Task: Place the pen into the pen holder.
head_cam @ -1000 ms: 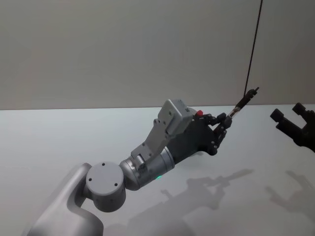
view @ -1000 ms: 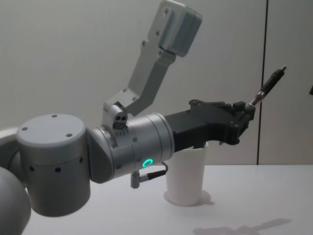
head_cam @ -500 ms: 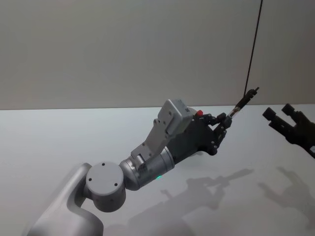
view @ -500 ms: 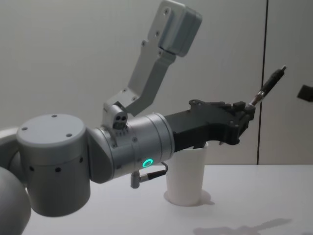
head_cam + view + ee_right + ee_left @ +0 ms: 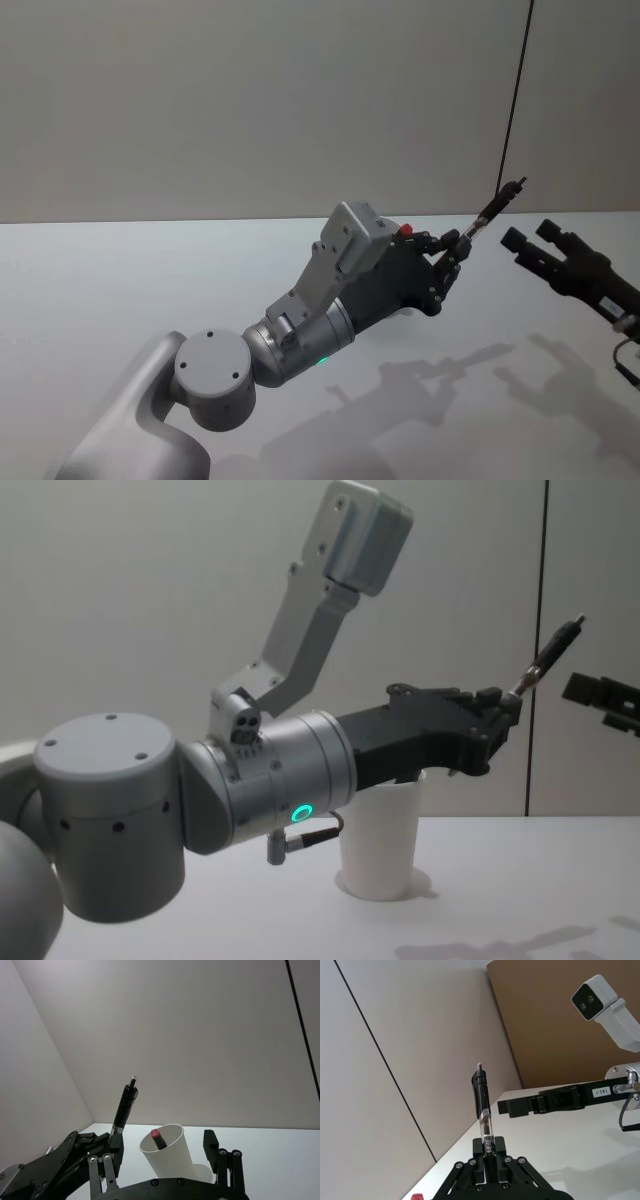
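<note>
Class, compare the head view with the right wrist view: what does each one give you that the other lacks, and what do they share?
The head view adds the right gripper seen from outside, open, to the right of the pen and apart from it, plus the left arm's grey joints. The right wrist view adds the white paper cup, its mouth open, with a red-tipped item standing inside. Both share the pen, gripped at its lower end by the left gripper, slanting upward and not yet in the cup.
</note>
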Controlling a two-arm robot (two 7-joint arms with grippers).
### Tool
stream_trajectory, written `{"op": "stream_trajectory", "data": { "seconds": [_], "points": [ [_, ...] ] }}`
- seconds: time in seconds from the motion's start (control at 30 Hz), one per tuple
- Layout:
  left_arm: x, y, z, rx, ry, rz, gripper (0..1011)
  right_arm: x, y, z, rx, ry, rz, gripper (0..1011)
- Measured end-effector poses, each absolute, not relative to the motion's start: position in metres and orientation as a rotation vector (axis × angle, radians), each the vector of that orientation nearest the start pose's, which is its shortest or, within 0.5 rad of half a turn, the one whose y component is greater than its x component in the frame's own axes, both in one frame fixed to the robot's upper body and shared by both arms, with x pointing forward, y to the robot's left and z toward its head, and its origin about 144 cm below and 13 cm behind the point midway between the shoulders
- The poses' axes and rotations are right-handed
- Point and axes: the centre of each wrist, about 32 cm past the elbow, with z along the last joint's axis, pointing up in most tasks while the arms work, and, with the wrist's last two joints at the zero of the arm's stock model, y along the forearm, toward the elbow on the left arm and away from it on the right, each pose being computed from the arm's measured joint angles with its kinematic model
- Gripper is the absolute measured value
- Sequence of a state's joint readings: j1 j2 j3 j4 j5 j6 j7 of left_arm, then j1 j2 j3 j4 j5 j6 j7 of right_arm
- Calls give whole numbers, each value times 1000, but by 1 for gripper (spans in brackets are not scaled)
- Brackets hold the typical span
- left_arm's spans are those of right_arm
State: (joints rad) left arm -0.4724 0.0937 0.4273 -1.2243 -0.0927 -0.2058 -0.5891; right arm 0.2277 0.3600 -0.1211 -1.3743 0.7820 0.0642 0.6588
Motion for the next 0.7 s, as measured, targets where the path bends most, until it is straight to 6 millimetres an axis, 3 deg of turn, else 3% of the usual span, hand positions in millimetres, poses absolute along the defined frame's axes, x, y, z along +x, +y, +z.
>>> {"op": "stream_trajectory", "data": {
  "seconds": [0.7],
  "points": [
    [569,138,1199,-26,-318,598,139,529,-313,1173,340,255,-749,1002]
  ]
}}
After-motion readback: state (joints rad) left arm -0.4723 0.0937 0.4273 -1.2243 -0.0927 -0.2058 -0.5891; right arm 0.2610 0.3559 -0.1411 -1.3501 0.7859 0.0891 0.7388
